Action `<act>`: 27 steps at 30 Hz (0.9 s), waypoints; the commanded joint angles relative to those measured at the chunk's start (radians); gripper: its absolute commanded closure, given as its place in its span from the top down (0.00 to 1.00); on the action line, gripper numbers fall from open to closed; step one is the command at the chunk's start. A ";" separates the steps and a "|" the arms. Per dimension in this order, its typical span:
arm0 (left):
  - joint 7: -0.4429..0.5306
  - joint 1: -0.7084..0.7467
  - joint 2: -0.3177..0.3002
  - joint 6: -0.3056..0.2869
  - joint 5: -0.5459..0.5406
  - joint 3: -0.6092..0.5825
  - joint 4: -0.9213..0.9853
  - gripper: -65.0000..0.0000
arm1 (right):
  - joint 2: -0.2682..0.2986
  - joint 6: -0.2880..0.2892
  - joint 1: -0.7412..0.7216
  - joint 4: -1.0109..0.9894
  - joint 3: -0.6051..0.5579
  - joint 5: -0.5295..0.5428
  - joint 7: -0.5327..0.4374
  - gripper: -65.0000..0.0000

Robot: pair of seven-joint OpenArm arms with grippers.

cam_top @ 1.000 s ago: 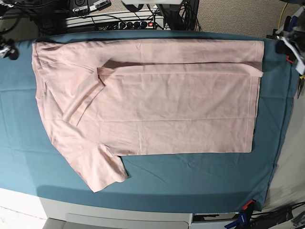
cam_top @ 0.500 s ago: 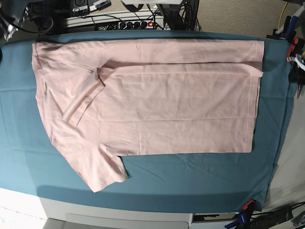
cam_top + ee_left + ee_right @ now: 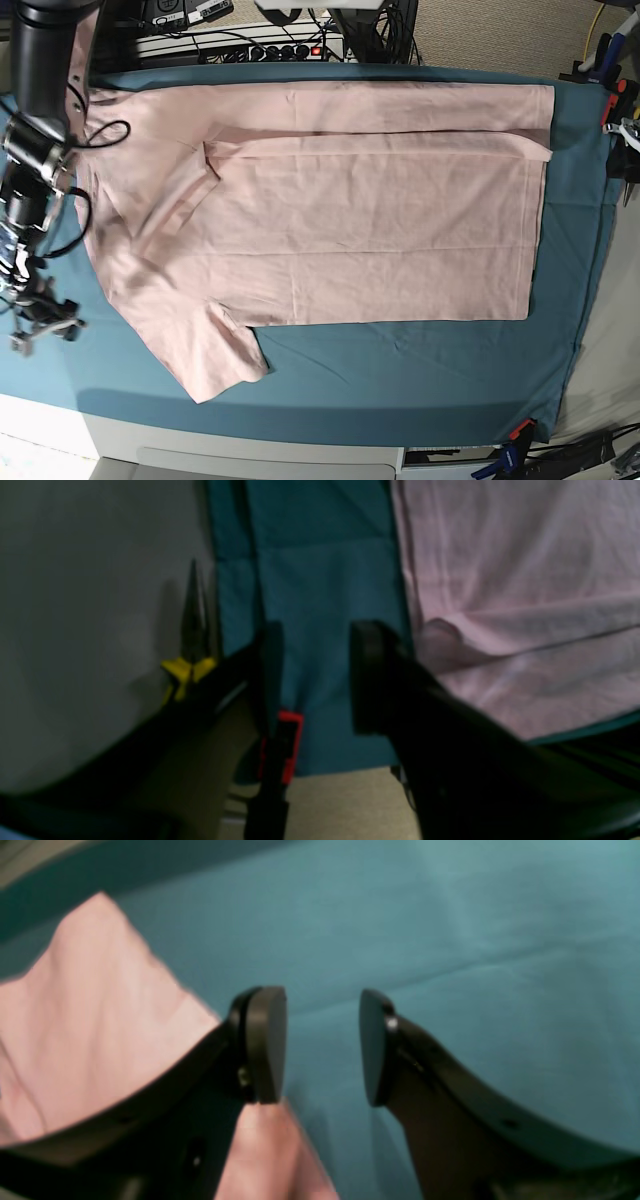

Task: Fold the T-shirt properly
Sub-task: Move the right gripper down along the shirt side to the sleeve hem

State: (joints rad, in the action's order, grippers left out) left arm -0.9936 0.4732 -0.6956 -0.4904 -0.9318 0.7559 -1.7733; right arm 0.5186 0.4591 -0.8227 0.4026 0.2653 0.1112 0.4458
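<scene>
Pale pink T-shirt spread plain side up across most of the desk, on the teal cloth; far long edge already turned over in a band, collar end toward the desk's left edge, hem just short of the right edge, one sleeve splayed toward the near-left corner. Right claw hanging over bare teal cloth just beside a pink sleeve or shoulder edge, pads apart, nothing between them. Left claw parked past the right edge near the far corner, above the cloth strip beside the hem; jaws parted, empty. Judged mid-task: one lengthwise fold in, near side and sleeve not yet folded. Risks: pinching the teal cloth together with the shirt, since the right claw sits over the boundary of the two; dragging the shirt instead of lifting it, which would skew the far fold; sleeve flopping out if only the body edge gets taken. Pliers with yellow grip and a red clamp close under the left claw, a snag hazard on descent. Hard to make out: both wrist views blurred; printed side hidden underneath; left arm barely inside base view at the right edge; right claw's tips lost among cables there.
</scene>
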 commanded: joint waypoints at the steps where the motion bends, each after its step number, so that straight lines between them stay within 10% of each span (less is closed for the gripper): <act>1: 0.012 -0.002 -0.024 -0.002 -0.010 0.012 -0.012 0.36 | 0.005 -0.016 -0.030 0.014 0.002 -0.013 -0.029 0.38; 14: -0.008 -0.002 -0.022 -0.005 -0.010 0.012 -0.011 0.36 | -0.025 -0.169 0.064 0.016 0.002 -0.108 -0.127 0.38; 27: -0.007 -0.002 -0.022 -0.005 -0.011 0.012 -0.011 0.36 | -0.026 -0.048 0.066 0.017 0.002 0.013 -0.007 0.33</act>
State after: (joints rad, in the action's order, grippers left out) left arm -1.0164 0.4732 -0.6930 -0.4911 -0.9314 0.7559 -1.7733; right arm 0.4740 0.4049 -0.7204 0.4011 0.2661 0.1135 0.4568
